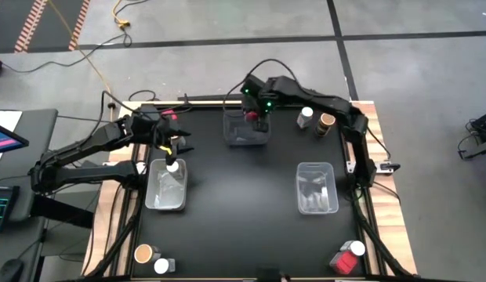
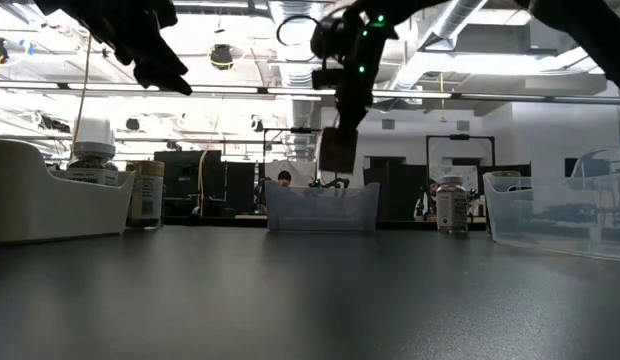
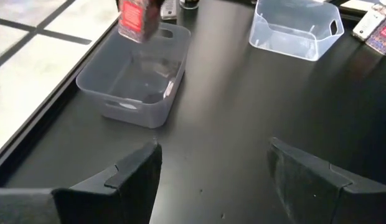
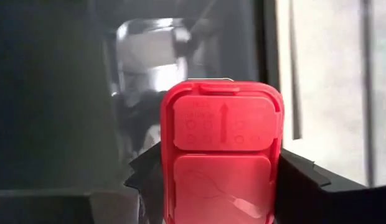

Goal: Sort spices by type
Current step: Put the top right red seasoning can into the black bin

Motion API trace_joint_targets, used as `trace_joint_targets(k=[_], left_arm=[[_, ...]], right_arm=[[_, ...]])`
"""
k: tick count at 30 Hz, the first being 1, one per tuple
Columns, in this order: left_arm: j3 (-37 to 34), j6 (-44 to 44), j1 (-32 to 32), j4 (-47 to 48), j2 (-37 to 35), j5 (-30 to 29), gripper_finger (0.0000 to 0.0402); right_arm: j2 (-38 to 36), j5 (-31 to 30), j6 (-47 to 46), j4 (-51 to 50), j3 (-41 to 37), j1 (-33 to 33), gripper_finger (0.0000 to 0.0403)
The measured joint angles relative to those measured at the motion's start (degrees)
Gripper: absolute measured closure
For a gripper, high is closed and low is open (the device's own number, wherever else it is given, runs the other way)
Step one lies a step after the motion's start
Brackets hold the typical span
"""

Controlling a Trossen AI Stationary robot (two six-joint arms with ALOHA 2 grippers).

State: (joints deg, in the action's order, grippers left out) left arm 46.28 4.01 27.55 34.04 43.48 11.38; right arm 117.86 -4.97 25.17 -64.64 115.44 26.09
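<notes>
The right claw [image 1: 256,117] pinches a red-topped spice jar [image 4: 221,158] by its sides above the far clear bin [image 1: 247,137]. It looks light, rigid and slick. The left claw [image 1: 171,145] hangs spread, empty.

The red lid [image 4: 221,155] is showing a raised arrow and tiny words too small for reading.

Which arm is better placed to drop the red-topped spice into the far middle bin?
The right. Its gripper is shut on the red-topped spice and hangs above the far middle bin. The left gripper stands open and empty over bare table near the left bin, next to a white-capped jar.
</notes>
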Motion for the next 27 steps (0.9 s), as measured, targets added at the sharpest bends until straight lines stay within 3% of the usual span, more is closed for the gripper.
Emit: trace_joint_targets(k=[8, 27], left_arm=[[0.0, -0.4, 0.0, -0.1, 0.0, 0.0, 0.0127], [0.0, -1.7, 0.0, -0.5, 0.0, -0.9, 0.0127]], right_arm=[[1.6, 7.4, 0.8, 4.0, -3.5, 3.9, 0.0164], [1.6, 11.1, 5.9, 11.5, -12.6, 5.3, 0.0163]])
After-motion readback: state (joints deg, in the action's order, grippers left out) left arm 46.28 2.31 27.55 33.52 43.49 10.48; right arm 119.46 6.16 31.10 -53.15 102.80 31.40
